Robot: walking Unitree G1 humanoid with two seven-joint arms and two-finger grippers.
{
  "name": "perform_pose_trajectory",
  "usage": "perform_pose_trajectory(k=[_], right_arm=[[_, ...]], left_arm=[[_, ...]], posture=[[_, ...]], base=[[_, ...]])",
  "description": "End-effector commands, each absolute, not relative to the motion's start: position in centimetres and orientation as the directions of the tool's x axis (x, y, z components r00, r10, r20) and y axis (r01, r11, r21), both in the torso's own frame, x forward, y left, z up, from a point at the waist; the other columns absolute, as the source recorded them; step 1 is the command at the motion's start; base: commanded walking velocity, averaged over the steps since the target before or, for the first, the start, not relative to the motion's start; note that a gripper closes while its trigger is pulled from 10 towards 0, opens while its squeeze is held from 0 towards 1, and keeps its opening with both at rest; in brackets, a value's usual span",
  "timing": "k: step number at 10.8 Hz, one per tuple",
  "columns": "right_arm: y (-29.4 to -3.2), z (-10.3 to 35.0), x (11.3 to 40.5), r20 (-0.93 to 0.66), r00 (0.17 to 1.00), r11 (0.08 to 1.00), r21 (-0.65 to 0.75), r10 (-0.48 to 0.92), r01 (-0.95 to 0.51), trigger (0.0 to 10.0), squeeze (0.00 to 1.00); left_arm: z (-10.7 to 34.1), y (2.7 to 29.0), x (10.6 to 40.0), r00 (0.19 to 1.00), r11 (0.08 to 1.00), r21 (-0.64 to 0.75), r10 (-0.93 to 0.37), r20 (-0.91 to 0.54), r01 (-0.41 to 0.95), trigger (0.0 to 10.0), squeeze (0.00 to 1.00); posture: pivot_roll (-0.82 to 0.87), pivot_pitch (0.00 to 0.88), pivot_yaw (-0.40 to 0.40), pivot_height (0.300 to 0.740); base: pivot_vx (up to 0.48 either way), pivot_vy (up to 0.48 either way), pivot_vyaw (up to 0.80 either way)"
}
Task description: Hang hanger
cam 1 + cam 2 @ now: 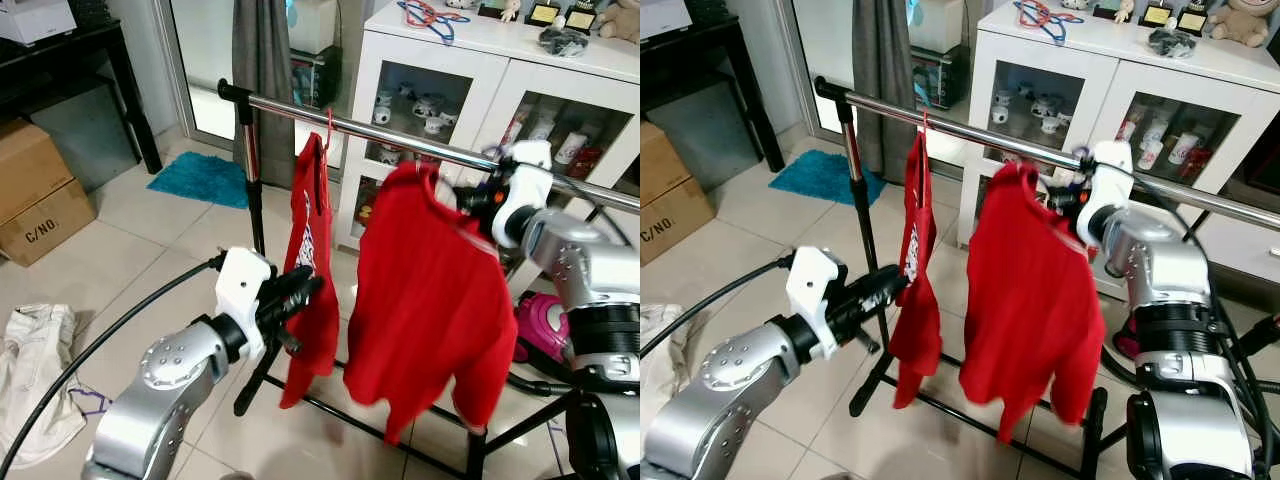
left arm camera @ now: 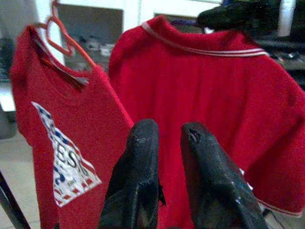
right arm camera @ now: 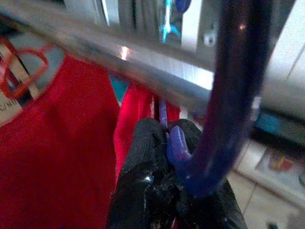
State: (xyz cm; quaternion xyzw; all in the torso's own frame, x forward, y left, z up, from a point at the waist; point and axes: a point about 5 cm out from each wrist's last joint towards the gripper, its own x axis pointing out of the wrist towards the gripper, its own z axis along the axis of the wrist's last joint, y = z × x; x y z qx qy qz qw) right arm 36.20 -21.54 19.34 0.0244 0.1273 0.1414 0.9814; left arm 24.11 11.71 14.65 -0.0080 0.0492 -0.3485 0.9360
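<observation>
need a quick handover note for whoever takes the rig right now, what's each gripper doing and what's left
Right gripper: shut on the blue hanger that carries the red polo shirt, held up at the metal rail. The hook looks close to the rail, but I cannot tell whether it is seated.
Left gripper: holding nothing, fingers slightly apart, raised in front of the two shirts.
Done: the red printed t-shirt hangs on the rail by a red hanger.
Left: get the blue hook over the rail, check it bears the weight, release.
</observation>
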Motion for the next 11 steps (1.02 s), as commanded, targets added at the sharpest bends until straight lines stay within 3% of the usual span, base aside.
perform_pose_trajectory(k=[1, 5, 11], right_arm=[[-21.6, 21.0, 35.8, -0.184, 0.935, 0.953, 0.067, 0.302, -0.295, 0.0, 0.00], [-20.1, 19.2, 31.1, -0.228, 0.897, 0.924, 0.033, 0.378, -0.380, 0.0, 0.00], [-19.0, 17.0, 27.1, -0.165, 0.949, 0.963, 0.087, 0.268, -0.257, 0.0, 0.00]], left_arm=[[15.0, 11.9, 24.3, 0.769, 0.772, -0.047, -0.636, -0.070, 0.634, 10.0, 0.00], [14.9, 11.7, 24.4, 0.784, 0.787, -0.066, -0.617, -0.066, 0.614, 10.0, 0.00], [14.7, 12.0, 24.5, 0.794, 0.798, -0.061, -0.603, -0.078, 0.600, 10.0, 0.00]], posture=[[0.11, 0.000, -0.040, 0.740], [0.09, 0.000, -0.041, 0.740], [0.08, 0.021, -0.053, 0.740]], base=[[0.000, 0.000, 0.00], [-0.064, 0.000, 0.00], [-0.041, 0.000, 0.00]])
